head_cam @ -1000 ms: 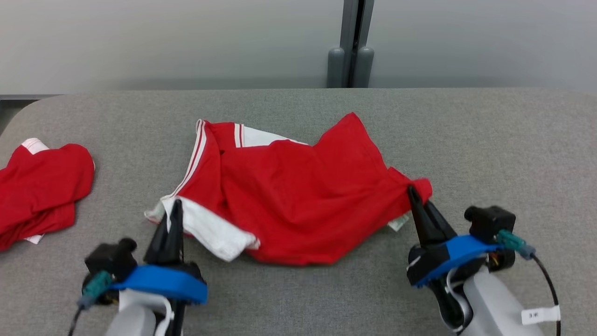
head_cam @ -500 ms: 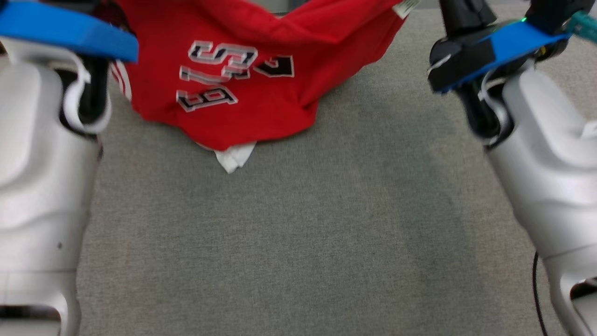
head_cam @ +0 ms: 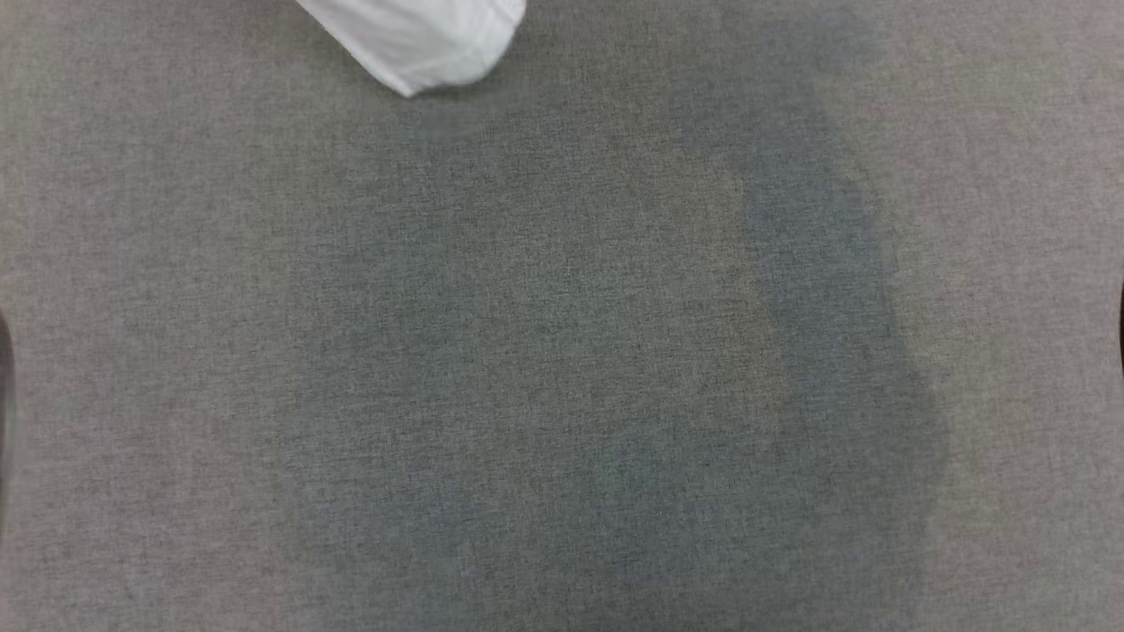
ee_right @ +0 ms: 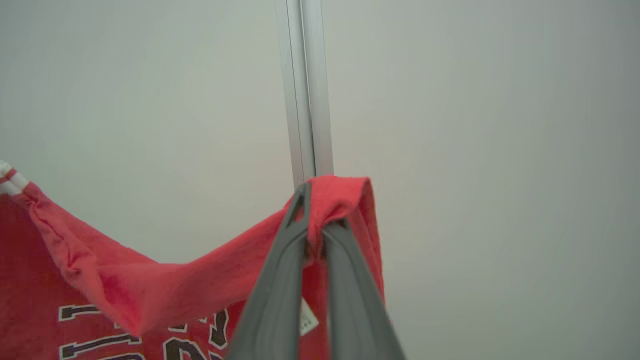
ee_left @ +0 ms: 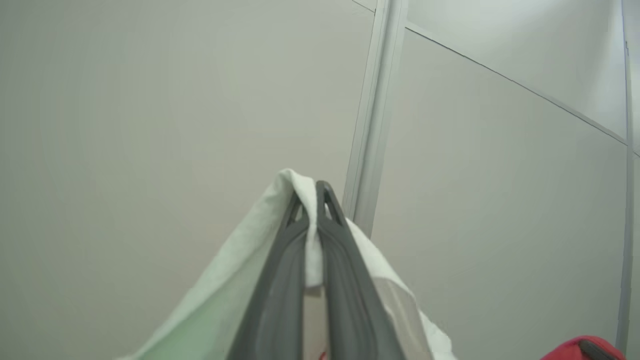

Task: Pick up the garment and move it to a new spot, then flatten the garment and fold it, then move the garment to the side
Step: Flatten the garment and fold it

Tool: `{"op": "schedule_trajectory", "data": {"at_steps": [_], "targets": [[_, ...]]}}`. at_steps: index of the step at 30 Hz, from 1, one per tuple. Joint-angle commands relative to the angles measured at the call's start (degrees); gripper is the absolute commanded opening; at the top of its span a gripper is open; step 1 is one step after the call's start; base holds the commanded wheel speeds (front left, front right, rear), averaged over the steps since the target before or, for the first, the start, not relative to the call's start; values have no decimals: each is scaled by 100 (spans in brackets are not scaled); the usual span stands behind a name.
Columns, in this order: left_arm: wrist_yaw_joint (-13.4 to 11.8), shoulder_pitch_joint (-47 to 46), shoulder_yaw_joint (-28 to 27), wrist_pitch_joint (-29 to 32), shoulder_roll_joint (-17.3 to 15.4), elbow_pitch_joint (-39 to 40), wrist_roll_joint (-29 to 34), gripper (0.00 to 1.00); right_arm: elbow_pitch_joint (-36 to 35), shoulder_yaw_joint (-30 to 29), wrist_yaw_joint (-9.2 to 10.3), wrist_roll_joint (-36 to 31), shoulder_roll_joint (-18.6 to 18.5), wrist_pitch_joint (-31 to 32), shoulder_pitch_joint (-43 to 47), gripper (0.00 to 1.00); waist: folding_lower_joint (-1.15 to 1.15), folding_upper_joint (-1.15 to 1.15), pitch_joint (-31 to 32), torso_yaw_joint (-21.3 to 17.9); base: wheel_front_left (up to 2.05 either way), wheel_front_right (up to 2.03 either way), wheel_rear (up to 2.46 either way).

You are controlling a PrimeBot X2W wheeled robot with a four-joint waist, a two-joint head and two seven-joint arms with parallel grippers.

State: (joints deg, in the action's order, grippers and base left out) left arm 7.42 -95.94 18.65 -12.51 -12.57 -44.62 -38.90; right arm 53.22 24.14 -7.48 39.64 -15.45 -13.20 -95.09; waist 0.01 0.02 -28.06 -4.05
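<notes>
two grippers, both pinched tight on cloth. the left gripper (ee_left: 312, 200), mid-frame in the left wrist view, has a white fold of the garment (ee_left: 235, 270) nipped between its fingers. the right gripper (ee_right: 320, 210), mid-frame in its own view, bites a red hem (ee_right: 345, 192), and the red body (ee_right: 125, 300) sags away to the lower left of that frame, lettering showing. both point toward a pale wall (ee_right: 475, 125) with a post (ee_right: 305, 90) running down from the top edge.

i'd say this is the flattening step, the lift to spread it out, since the shirt hangs in the air between the arms. in the head view a white corner (head_cam: 421, 44) dangles at the top edge, left of centre, above the grey table (head_cam: 562, 351).

next, to my eye, it wants lowering onto that top with the arms held wide, so it lands spread rather than bunched. room looks plentiful: the table runs bare past every side of the frame, with a dim shadow (head_cam: 834, 307) through the centre and right. a dark sliver sits at each side edge, and i cannot tell what those are.
</notes>
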Motion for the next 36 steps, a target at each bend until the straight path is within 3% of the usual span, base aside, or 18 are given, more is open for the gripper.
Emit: {"op": "schedule_trajectory", "data": {"at_steps": [1,7,14,19,25,31,36], "targets": [[9,-206,72,-50,44,-91,-21,0,97,37,-2,6,-49,-50,-176,0,-1,-2,-12,-9,0,0,0],[9,-598,495,-183,142,-448,-210,0,458,170,-3,208,55,-132,-450,0,-1,-2,0,-45,0,0,0],[9,593,730,-271,-73,-392,-553,0,472,549,-3,647,326,-191,568,0,-1,-2,197,-111,0,0,0],[9,2230,440,-272,-91,208,-538,0,-115,647,-2,844,249,-199,1915,0,-1,-2,414,-37,0,0,0],[9,4343,-445,-274,-14,1169,-316,0,-1011,390,-3,861,141,-201,3804,0,-1,-2,739,9,0,0,0],[9,6369,-1153,-270,239,1955,74,0,-1683,-8,-3,942,186,-200,5443,0,-1,-2,1082,10,0,0,0],[9,7696,-1396,-270,507,2439,239,0,-2038,-22,-3,1010,184,-201,6557,0,-1,-2,1408,82,0,0,0]]}}
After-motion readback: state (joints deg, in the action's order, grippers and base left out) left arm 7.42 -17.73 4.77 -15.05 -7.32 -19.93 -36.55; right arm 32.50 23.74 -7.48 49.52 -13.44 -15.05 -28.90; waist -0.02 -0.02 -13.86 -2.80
